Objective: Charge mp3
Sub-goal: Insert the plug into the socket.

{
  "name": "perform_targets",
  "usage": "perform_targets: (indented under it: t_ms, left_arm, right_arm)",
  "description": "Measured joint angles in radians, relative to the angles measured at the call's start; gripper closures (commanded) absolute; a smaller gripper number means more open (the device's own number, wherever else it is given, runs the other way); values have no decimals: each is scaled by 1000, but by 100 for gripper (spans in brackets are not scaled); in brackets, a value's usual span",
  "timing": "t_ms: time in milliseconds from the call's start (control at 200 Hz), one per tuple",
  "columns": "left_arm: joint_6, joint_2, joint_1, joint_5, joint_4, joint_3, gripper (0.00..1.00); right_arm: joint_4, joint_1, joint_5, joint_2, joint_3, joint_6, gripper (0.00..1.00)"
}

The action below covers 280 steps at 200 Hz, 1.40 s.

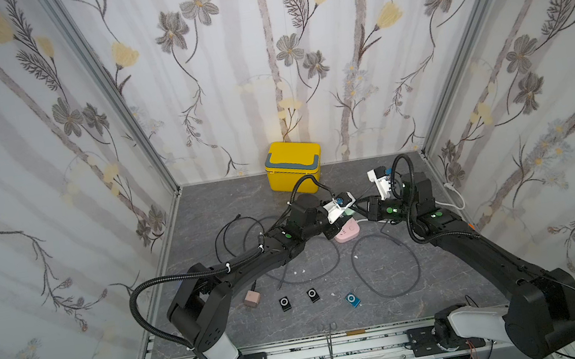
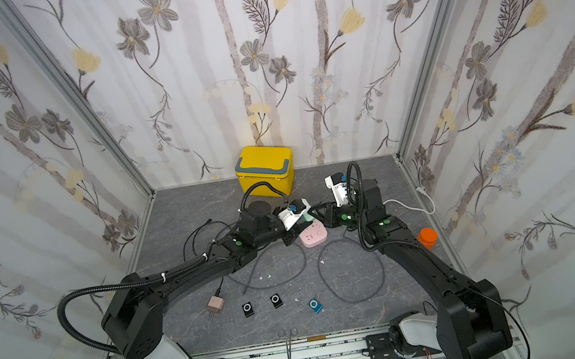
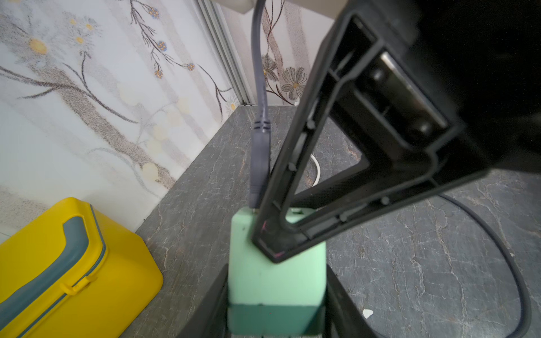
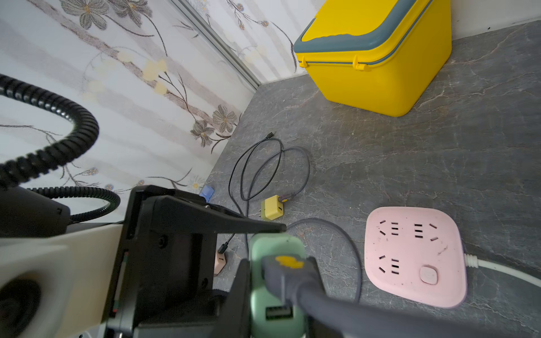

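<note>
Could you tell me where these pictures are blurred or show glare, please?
Right wrist view: the near adapter and plug are blurred, the pink strip sharp. Left wrist view: the near adapter is slightly soft. Both top views: the box tints the wall behind yellow.

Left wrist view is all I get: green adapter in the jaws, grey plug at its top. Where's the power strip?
Observer: The pink power strip lies flat on the table, well below the held green adapter.
Operator: Anything plugged in?
Observer: No; the right wrist view shows every socket empty.
Operator: And the players?
Observer: Three lie near the table's front edge, none cabled: black mp3 player, second black player, blue mp3 player.
</note>
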<state>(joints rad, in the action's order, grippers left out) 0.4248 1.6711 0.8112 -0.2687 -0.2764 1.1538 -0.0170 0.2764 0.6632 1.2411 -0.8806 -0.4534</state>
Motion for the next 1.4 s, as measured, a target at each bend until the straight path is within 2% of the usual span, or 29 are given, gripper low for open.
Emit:
perform_targets:
  t_ms: [115,190,240,470,585,724,889,1129,1399]
  left_arm:
    - [-11,-2,4,15,-36,-4,42]
    - [-18,-9,5,27,-66,-13,28]
    - [-30,-11,5,40,-82,-17,24]
    - [-37,-39,2,74,-116,-60,23]
    - [-64,-101,-12,81,-112,-108,23]
    - [-127,-195,-44,39,-89,-153,24]
    - [-229,-309,-80,42,-31,-198,24]
    - [-359,-469,-179,119,29,-259,24]
    - [-455,-484,-299,132,93,-285,25]
  right_arm:
    - [28,4,-8,-6,-12,24,99]
    - [51,5,-11,-5,-19,37,100]
    - [61,5,-15,-3,-23,44,100]
    - [89,5,-55,11,-38,57,100]
    - [132,8,-158,22,-76,90,100]
    - [164,16,-305,45,-92,126,100]
    - [177,21,-440,127,-119,158,100]
    - [158,55,-554,275,-180,177,100]
    - [139,120,-623,384,-220,209,100]
